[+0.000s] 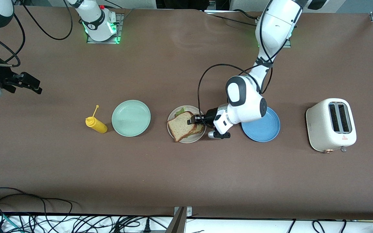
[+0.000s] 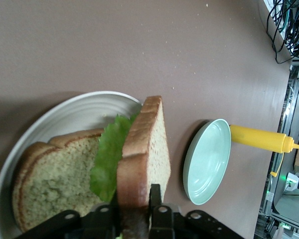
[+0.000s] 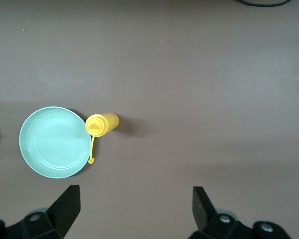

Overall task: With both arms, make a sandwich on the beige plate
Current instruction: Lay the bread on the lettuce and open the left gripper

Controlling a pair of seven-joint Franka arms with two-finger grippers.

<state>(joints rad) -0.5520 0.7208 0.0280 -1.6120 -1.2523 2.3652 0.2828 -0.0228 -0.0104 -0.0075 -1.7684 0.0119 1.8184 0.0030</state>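
The beige plate (image 1: 191,107) sits mid-table between a mint-green plate and a blue plate. On it lies the sandwich: a lower bread slice (image 2: 55,174), a green lettuce leaf (image 2: 107,154) and a top bread slice (image 1: 181,125) that leans over them and overhangs the rim. My left gripper (image 1: 191,120) reaches in low over the plate from the blue plate's side. Its fingers press on both faces of the top slice (image 2: 144,149) at the crust. My right gripper (image 1: 40,88) hangs open and empty over the table's right-arm end, with nothing between its fingers (image 3: 72,199).
A mint-green plate (image 1: 130,117) and a yellow squeeze bottle (image 1: 96,125) lie toward the right arm's end. The blue plate (image 1: 264,129) lies partly under the left arm's wrist. A white toaster (image 1: 331,125) stands toward the left arm's end. Cables run along the table's near edge.
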